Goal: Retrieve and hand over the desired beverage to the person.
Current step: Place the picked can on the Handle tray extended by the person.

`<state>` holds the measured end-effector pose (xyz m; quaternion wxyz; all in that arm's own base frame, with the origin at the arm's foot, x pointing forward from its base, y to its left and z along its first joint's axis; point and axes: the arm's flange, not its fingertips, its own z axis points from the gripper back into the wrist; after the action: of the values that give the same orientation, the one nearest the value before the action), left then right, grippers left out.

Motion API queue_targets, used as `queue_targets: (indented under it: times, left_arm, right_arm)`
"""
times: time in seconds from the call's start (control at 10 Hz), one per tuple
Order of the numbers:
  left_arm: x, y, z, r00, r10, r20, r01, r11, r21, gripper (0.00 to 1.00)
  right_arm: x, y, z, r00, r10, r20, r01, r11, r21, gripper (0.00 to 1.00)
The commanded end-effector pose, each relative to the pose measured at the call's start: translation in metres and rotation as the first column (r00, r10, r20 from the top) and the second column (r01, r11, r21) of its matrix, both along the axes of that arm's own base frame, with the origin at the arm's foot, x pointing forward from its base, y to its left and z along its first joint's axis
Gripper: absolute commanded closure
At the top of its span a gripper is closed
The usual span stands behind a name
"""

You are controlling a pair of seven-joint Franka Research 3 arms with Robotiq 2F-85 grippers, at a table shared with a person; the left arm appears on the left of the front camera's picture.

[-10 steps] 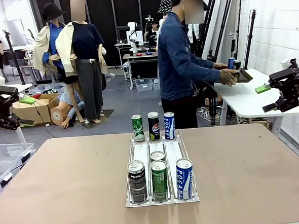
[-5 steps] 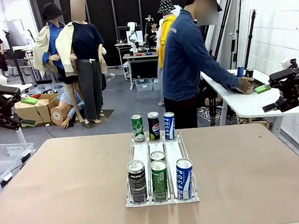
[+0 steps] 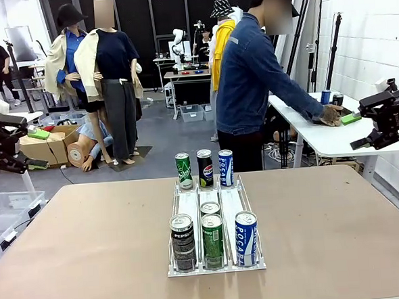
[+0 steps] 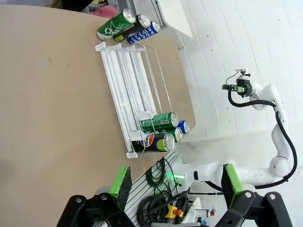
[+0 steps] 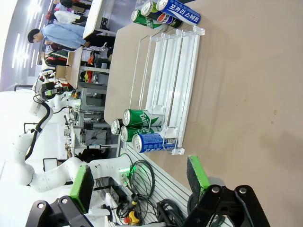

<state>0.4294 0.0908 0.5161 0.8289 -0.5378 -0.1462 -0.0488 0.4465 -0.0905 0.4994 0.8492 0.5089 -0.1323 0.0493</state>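
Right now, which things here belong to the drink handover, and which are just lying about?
Belong to the job:
- cans in the rack
- three cans behind it
- the person
- left gripper and right gripper, jaws open

Just lying about:
- white side table
- cans on it
- cardboard box

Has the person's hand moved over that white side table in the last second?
Yes. The person's hand has gone right and down, from above the white side table to beside the cans.
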Motion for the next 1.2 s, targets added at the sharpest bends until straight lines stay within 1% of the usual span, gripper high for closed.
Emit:
queue_targets:
  times: [0.0,1.1]
  left_arm:
    - [-0.0007,0.0016,0.0007,1.0,0.002,0.002,-0.002,1.0,-0.003,0.0]
    - [-0.0007,0.0016,0.0007,1.0,0.002,0.002,-0.002,1.0,-0.003,0.0]
  right_arm:
    - [-0.0002,0.0013,0.0001,1.0,-0.001,-0.003,0.001,1.0,0.001,0.0]
    - [-0.0002,0.0013,0.0001,1.0,-0.001,-0.003,0.001,1.0,0.001,0.0]
